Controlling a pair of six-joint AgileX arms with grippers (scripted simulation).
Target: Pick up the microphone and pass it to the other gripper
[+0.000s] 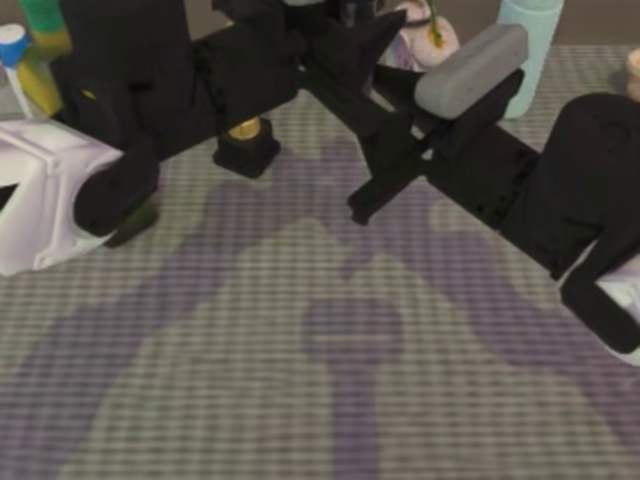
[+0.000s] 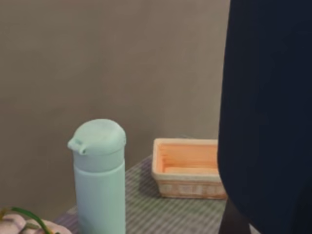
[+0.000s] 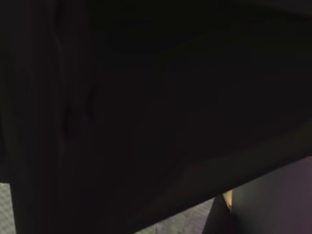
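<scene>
The microphone shows only in the left wrist view, where its dark navy head (image 2: 268, 117) fills one side of the picture, very close to the lens. In the top view I cannot pick it out among the black arm parts. Both arms are raised and meet over the back middle of the table. My left gripper (image 1: 345, 35) reaches in from the left. My right gripper (image 1: 350, 95) comes in from the right, ahead of its grey pill-shaped pad (image 1: 470, 70). The right wrist view is dark.
A trophy (image 1: 247, 140) with a black base stands under the left arm. A pale-teal bottle (image 1: 530, 40) (image 2: 99, 180) and an orange basket (image 2: 187, 168) stand at the back right. A pink object (image 1: 420, 40) and a yellow-green bottle (image 1: 40, 50) also line the back.
</scene>
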